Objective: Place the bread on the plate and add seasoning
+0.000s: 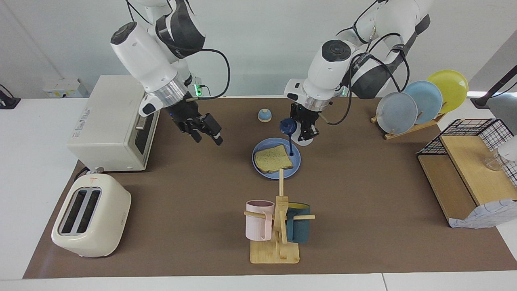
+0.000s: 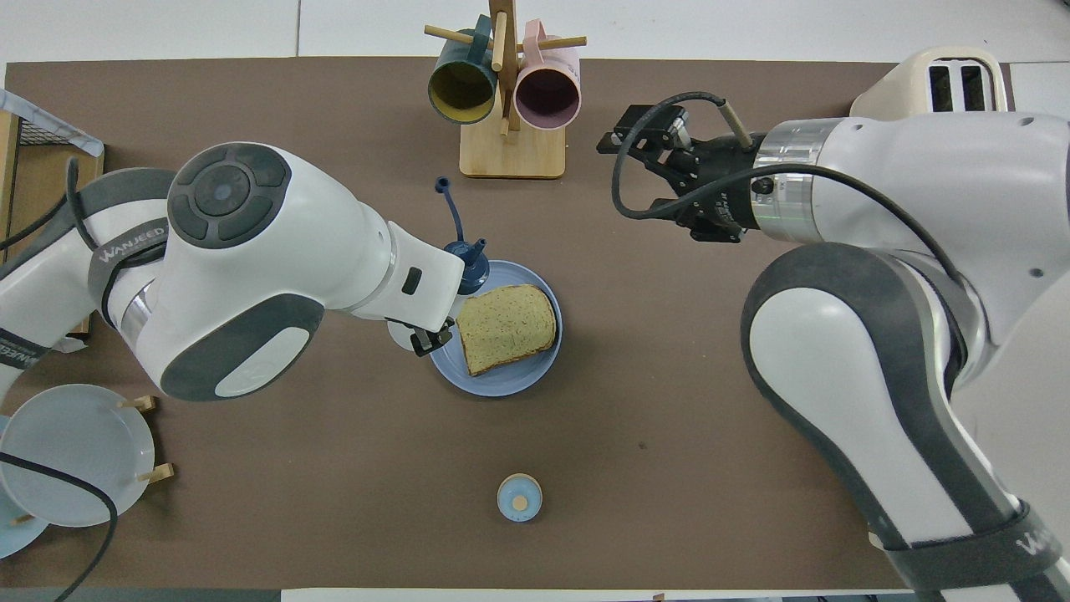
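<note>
The desk (image 1: 363, 226) carries a brown mat; a white toaster oven (image 1: 109, 123) stands at the right arm's end, and a cream toaster (image 1: 91, 216) sits farther from the robots than that oven; a wire-and-wood shelf (image 1: 470, 173) occupies the left arm's end, with a wooden rack of upright plates (image 1: 420, 103) nearer to the robots than it; a mug tree (image 1: 278, 222) holding a pink mug (image 1: 258, 220) and a dark teal mug (image 1: 299, 228) stands farther from the robots than the plate (image 1: 297, 163); the plate lies flat near the middle of the desk, and the bread (image 1: 274, 159) lies on it; the left tool (image 1: 303, 131) hangs over the plate's edge, clenched around the seasoning (image 1: 299, 137), which is tipped so its dark cap (image 1: 287, 126) points over the plate, the cap's tethered stopper sticking out away from the bread; the right tool (image 1: 204, 131) waits in the air over bare mat beside the toaster oven, its fingers released and holding nothing; a small blue-domed bell (image 1: 264, 115) rests nearer to the robots than the plate.
</note>
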Robot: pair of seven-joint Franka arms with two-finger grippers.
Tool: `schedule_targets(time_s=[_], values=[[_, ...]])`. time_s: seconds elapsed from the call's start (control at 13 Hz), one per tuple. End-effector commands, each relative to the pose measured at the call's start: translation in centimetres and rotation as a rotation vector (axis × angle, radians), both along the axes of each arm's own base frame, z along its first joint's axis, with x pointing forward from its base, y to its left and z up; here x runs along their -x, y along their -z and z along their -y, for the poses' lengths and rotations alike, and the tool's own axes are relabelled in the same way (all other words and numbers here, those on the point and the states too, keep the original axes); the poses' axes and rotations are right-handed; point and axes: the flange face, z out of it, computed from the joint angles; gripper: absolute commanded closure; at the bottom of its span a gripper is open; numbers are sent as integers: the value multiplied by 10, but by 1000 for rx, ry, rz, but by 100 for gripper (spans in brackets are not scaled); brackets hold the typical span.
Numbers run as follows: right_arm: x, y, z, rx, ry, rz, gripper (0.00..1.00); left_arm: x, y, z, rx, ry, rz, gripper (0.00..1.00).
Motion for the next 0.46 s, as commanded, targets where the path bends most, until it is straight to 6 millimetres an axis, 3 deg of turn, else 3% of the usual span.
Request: schedule_targets(time_s=[0.0,0.15,0.39], values=[[26,-28,56,205,-162,-74,0,6,-1,12,-148,39,48,100],[52,-41,110,275,-337,-112,0,7,3,21,-228,60,66,100],[56,-40,166,305,-337,-146,0,15,14,38,-371,103,90,100]])
